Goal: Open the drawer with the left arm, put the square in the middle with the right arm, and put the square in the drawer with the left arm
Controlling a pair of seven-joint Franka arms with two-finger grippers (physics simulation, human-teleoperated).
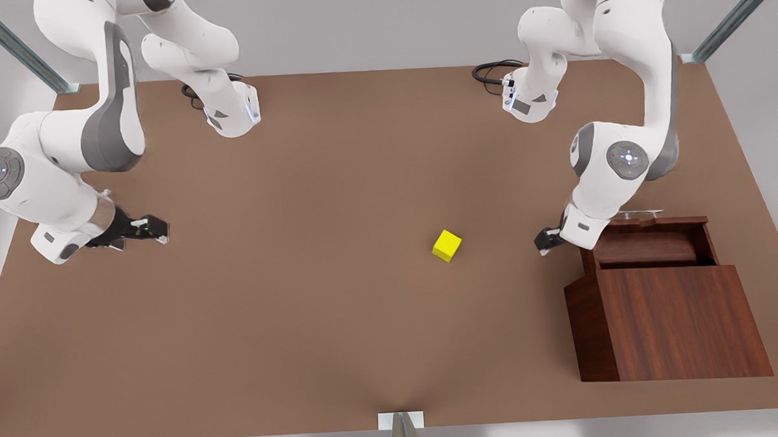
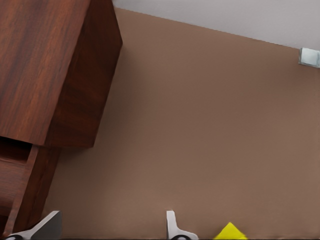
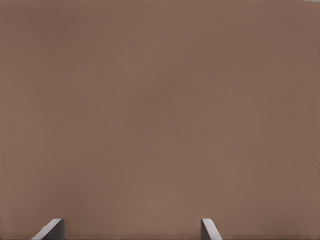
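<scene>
The yellow cube (image 1: 447,245) sits on the bare brown worktop (image 1: 314,299), roughly mid-table, untouched. The left gripper (image 1: 545,242) hangs between it and the wooden box (image 1: 677,318), jaws spread and empty, its wrist blocking the drawer's (image 1: 645,248) near corner. The drawer is pulled open, its handle mostly in view. The right gripper (image 1: 151,228) hovers well apart at the front view's left, jaws spread, nothing held.

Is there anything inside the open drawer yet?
The drawer shows only bare wood where visible; its front corner is hidden by the left gripper. The square sits on the table. The right gripper waits, open.
</scene>
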